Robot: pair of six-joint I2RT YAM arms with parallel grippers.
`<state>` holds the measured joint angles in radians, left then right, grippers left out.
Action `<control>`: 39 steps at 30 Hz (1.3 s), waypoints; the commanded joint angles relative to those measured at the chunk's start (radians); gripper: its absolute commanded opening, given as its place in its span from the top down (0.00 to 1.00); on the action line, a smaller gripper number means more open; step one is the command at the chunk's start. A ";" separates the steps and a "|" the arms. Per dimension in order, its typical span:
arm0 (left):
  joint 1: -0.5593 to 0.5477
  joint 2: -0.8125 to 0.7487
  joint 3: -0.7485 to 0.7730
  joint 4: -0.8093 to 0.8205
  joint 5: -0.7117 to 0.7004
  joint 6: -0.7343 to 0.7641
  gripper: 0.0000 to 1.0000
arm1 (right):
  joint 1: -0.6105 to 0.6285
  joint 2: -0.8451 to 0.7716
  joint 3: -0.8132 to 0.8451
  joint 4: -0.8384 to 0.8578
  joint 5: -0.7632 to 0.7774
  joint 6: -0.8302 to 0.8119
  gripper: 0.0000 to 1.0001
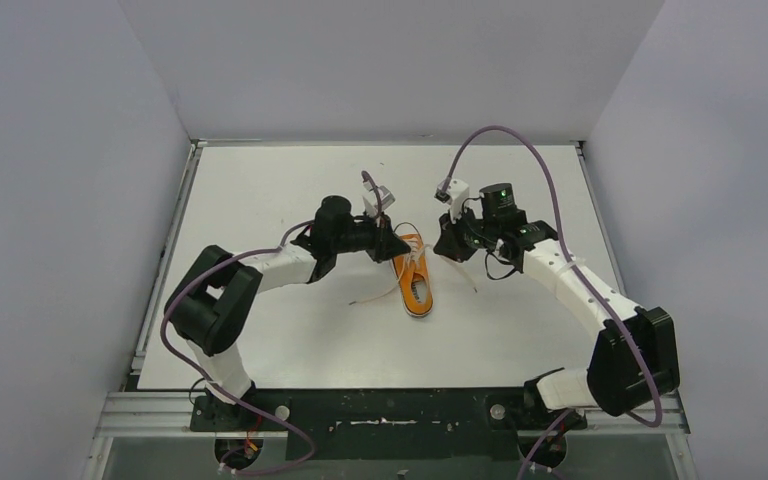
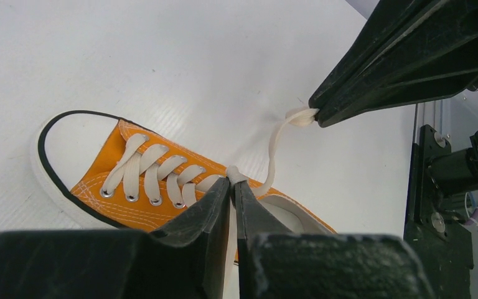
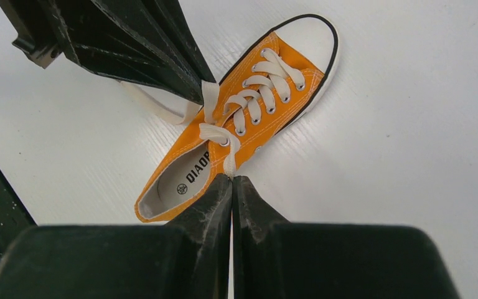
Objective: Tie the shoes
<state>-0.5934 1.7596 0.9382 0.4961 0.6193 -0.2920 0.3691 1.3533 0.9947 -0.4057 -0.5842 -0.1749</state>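
An orange low-top sneaker with a white toe cap lies mid-table, toe toward the far side; it also shows in the left wrist view and the right wrist view. My left gripper is shut on a white lace just above the shoe's top eyelets. My right gripper is shut on the other white lace beside the shoe's opening. In the top view the left gripper is at the shoe's left and the right gripper at its right. A lace hangs slack between the two grippers.
A loose lace end trails on the white table left of the shoe. Grey walls enclose the table on three sides. The metal frame rail runs along the near edge.
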 commanded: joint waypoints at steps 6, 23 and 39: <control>-0.005 0.039 -0.005 0.178 0.086 -0.003 0.91 | 0.009 0.055 0.088 0.047 -0.039 0.033 1.00; 0.011 0.058 -0.027 0.237 0.136 -0.071 0.77 | 0.000 0.084 0.110 0.000 -0.022 -0.011 1.00; -0.012 0.118 0.040 0.250 0.125 -0.095 0.63 | 0.019 0.082 0.097 0.058 -0.063 0.026 1.00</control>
<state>-0.5938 1.8637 0.9165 0.6632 0.7311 -0.3668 0.3752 1.4403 1.0607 -0.4080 -0.6247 -0.1585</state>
